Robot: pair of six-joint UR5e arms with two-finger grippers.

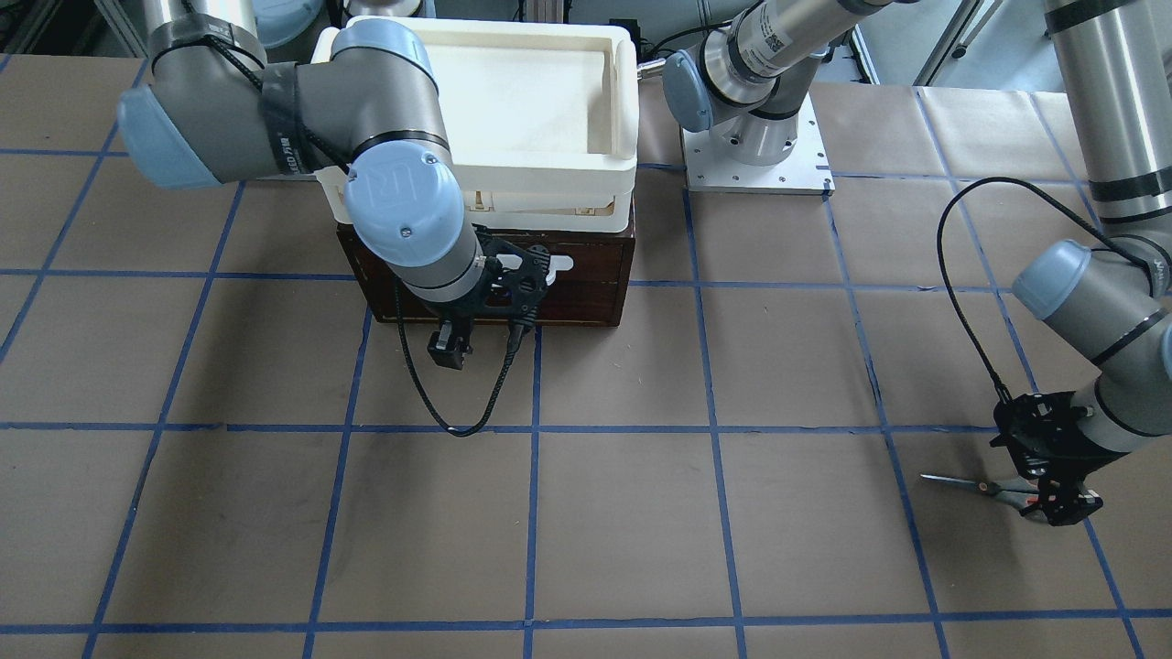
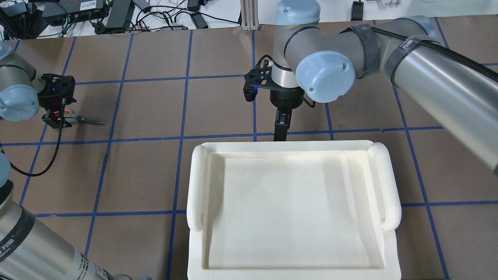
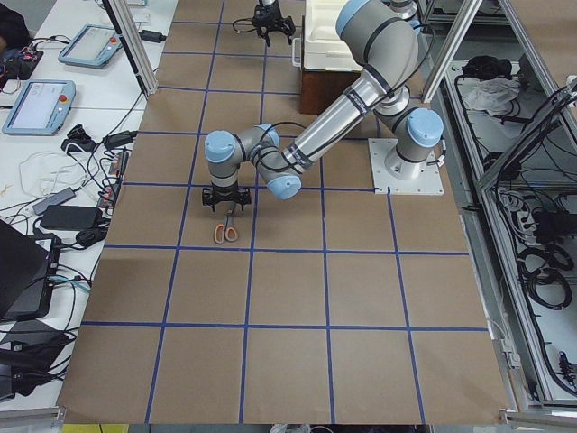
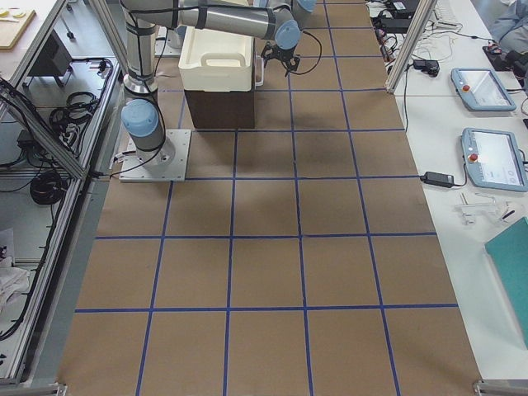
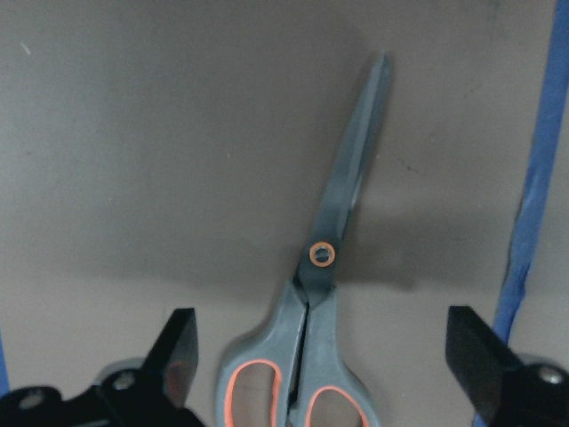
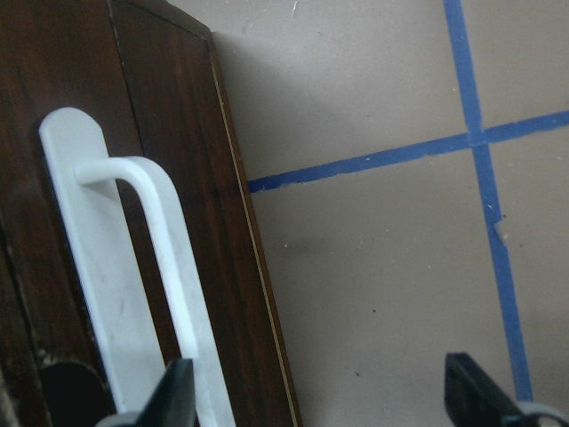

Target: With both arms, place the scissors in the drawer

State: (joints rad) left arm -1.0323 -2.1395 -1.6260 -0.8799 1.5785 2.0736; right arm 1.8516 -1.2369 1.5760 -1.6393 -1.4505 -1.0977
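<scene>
arms (image 1: 302,101): silver-grey tubes | joint caps (image 1: 407,206): pale blue | fingers (image 5: 173,356): black | cables (image 1: 462,430): black, looped

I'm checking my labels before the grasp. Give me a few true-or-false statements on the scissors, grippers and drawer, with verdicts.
1. The grey-handled scissors with orange-lined loops lie on the brown paper table. True.
2. Their silver blades are spread wide. False: they are closed together.
3. The black left gripper has lifted them. False: it is open, fingers either side of them.
4. The black right gripper is open near the dark brown wooden drawer's white bar handle. True.
</scene>
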